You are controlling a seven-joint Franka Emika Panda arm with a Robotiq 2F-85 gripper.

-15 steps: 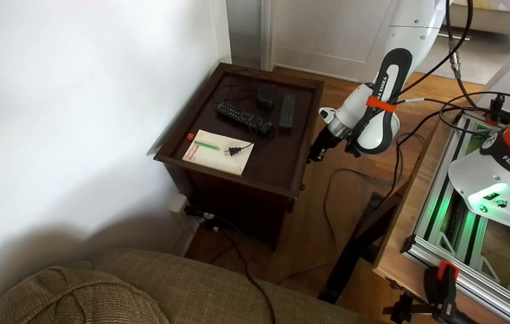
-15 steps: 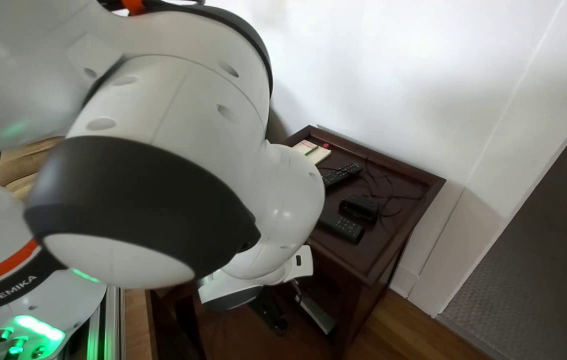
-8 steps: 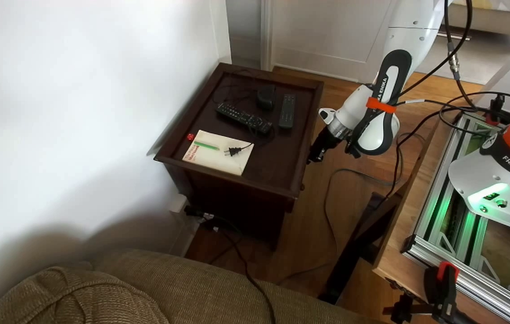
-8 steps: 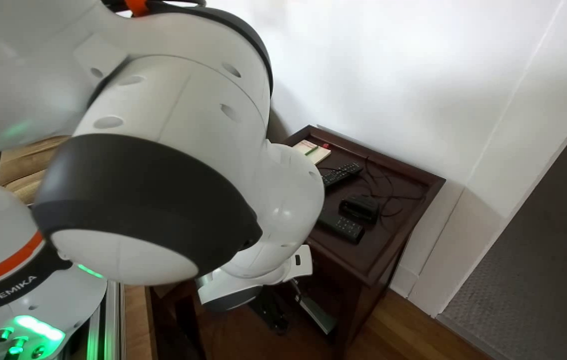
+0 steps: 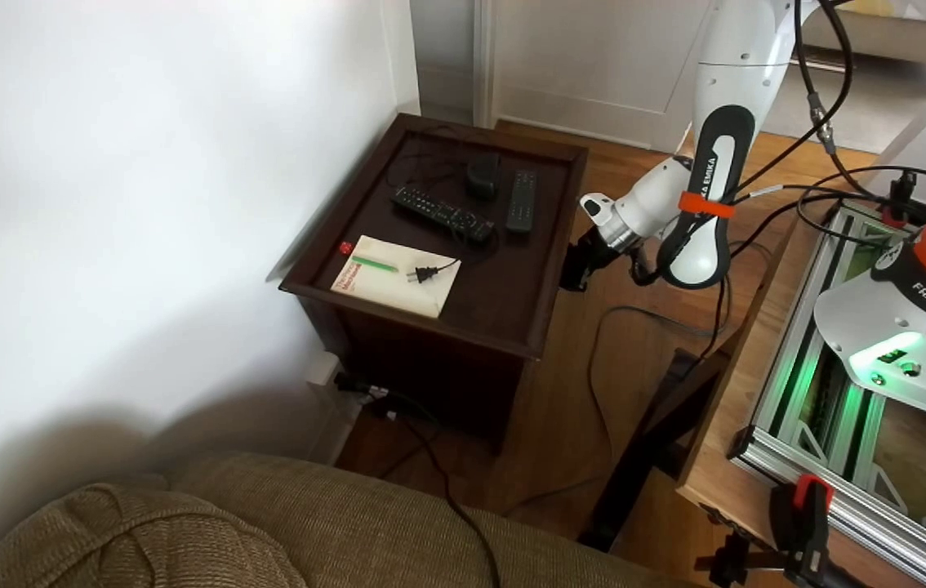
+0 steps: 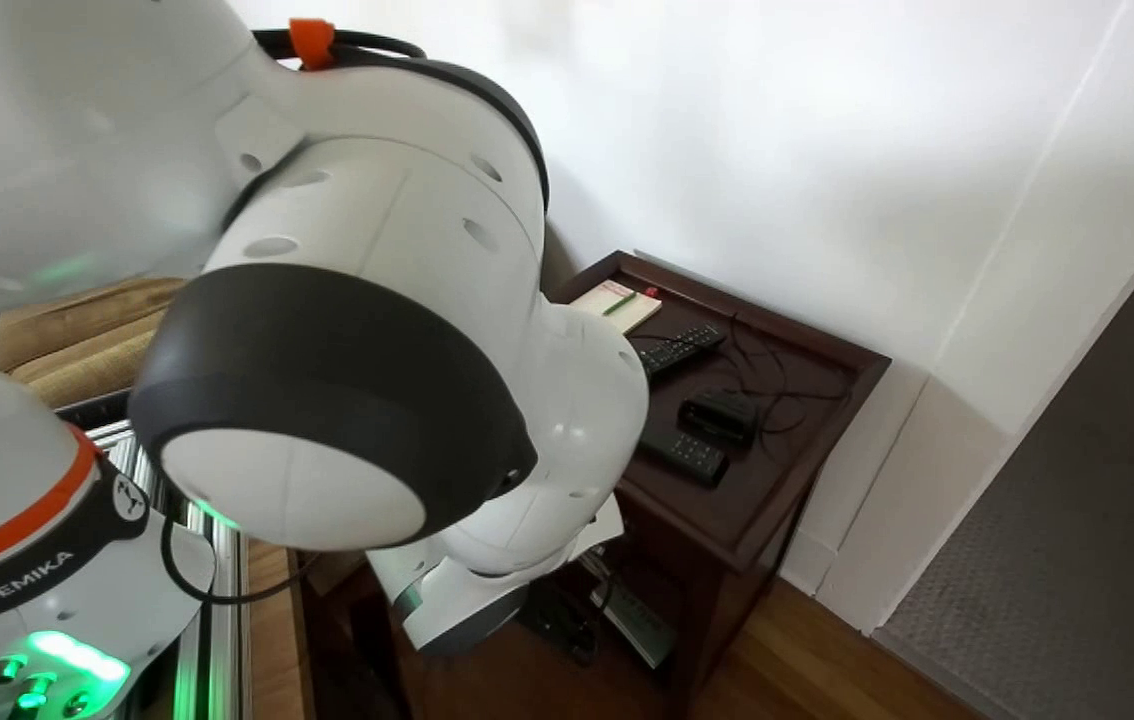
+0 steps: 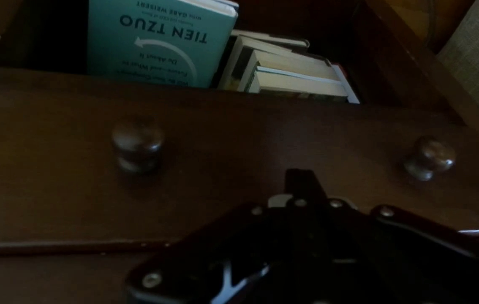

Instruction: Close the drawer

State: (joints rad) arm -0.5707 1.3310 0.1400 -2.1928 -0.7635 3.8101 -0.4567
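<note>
The dark wooden side table (image 5: 504,286) shows in both exterior views. The wrist view appears upside down. There the drawer (image 7: 239,139) shows its brown front with two round knobs; the tabletop's edge lies along its top. In an exterior view no part of the drawer sticks out past the tabletop. Whether it is fully flush I cannot tell. My gripper (image 7: 300,171) is shut and empty, its fingertips at the drawer front between the knobs; exact contact is unclear. In an exterior view the gripper (image 5: 571,282) is at the table's front edge.
Books (image 7: 159,42) stand in the open space below the drawer. On the tabletop lie remotes (image 5: 442,214), a black box (image 5: 483,175) and a pale booklet (image 5: 393,282). A couch (image 5: 332,531) is beside the table. The robot's bench (image 5: 773,302) faces it.
The drawer corner and knob that showed past the tabletop's front edge no longer show; the drawer has moved inward. The arm has shifted, and the gripper has tilted.
</note>
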